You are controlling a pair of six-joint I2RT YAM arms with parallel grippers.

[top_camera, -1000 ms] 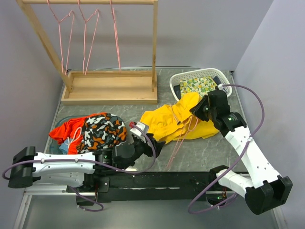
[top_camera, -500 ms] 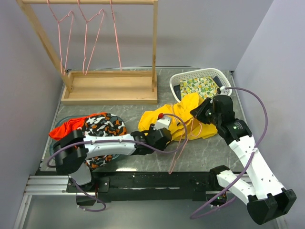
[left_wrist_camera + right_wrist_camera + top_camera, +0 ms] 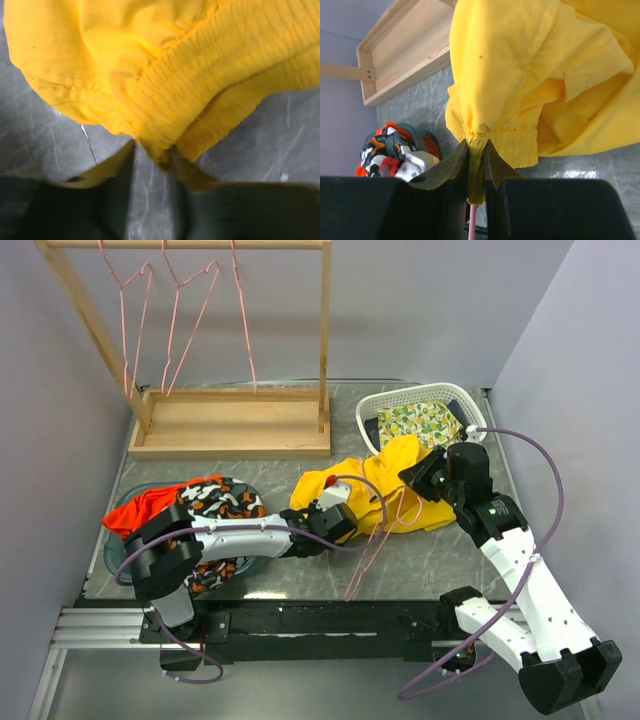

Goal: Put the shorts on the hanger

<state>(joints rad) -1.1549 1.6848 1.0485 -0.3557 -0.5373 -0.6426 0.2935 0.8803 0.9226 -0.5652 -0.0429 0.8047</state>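
Grey marbled table point(image 3: 420, 560), lilac walls point(image 3: 400, 310). Nearest, the left gripper point(image 3: 152, 150) straddles the shorts' point(image 3: 322, 490) waistband point(image 3: 210, 75), its jaws narrower than a second ago; clamped or not, I cannot tell. Beyond, the right gripper point(image 3: 476, 145) pinches shorts and hanger point(image 3: 472, 222) together. Farthest stand basket point(image 3: 400, 395) and rack point(image 3: 230, 425).

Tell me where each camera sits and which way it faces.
Top external: above and behind the bases, looking down on the grey table; both arms show.
Left wrist: on the left arm, facing the table; left gripper straddles the bright yellow fabric shorts.
Right wrist: facing the wooden rack; right gripper pinches the shorts.
Shared: all show the shorts.
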